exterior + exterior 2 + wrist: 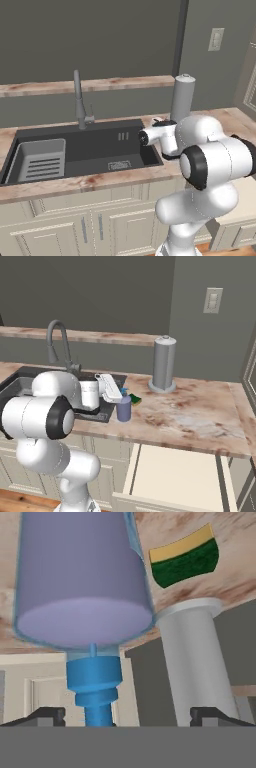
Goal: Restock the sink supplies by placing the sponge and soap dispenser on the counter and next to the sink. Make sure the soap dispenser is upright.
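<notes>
The lavender soap dispenser (pixel 124 408) stands upright on the counter (pixel 195 413), just off the sink's right edge. In the hand view, which is rolled over, the soap dispenser (pixel 82 577) looms close with its blue pump pointing down between the finger tips. My gripper (pixel 121 393) hovers at the pump top; the gripper (pixel 130 717) is open, its tips far apart and clear of the pump. The yellow and green sponge (pixel 134 399) lies flat on the counter right behind the bottle, and the sponge (pixel 186 556) also shows past it. The dark sink (pixel 95 147) lies left of them.
A tall grey cylinder (pixel 164 363) stands on the counter behind and right of the bottle. The faucet (pixel 78 100) rises behind the sink and a slotted rack (pixel 40 160) sits in its left half. An open drawer (pixel 172 476) juts out below the counter.
</notes>
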